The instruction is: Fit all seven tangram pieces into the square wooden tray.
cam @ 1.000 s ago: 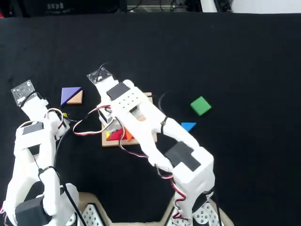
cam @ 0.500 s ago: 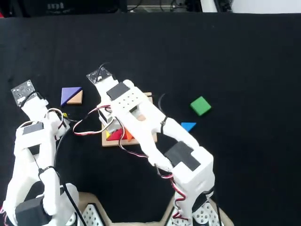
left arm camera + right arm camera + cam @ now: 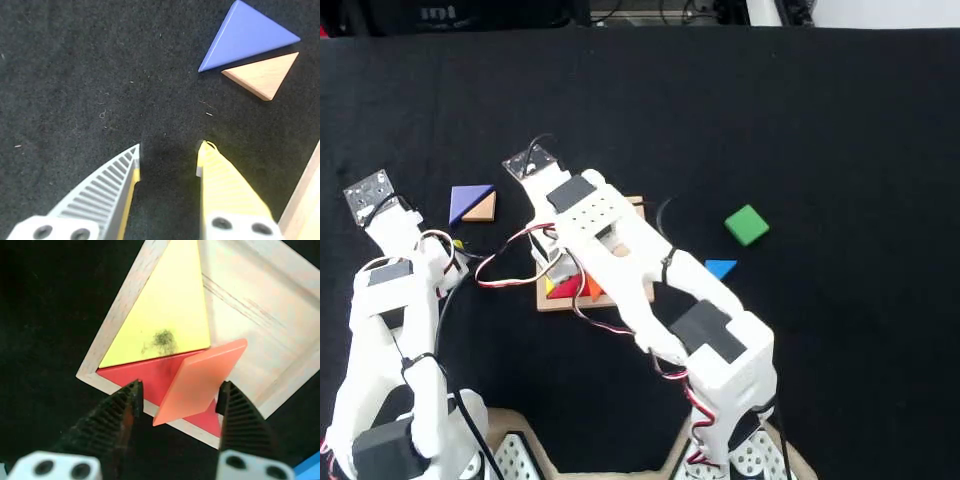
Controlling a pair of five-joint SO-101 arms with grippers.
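Where the high view looks down on the black table cloth:
- Left arm, white, at the left side, beside two loose pieces.
- Violet triangle and wood-coloured triangle, lying edge to edge, left of the tray.
- Right arm, stretched over the square wooden tray and covering most of it.
- Yellow triangle, red triangle and orange parallelogram, glimpsed inside the tray under the arm.
- Blue triangle, on the cloth near the right of the tray.
- Green square, further right, apart from the tray.

Left wrist view:
- Left gripper, fingers spread, nothing between them, over bare cloth.
- Violet triangle and wood-coloured triangle, ahead of the fingers and well clear of them.
- Tray rim, a pale strip at the edge.

Right wrist view:
- Right gripper, fingers spread, one on each side of the orange parallelogram. Whether either finger touches it cannot be told.
- Orange parallelogram, tilted, lying partly on the red triangle and partly over the bare tray floor.
- Yellow triangle, flat against one tray wall, with the red triangle alongside it at the corner.
- Blue triangle, a corner, outside the tray.
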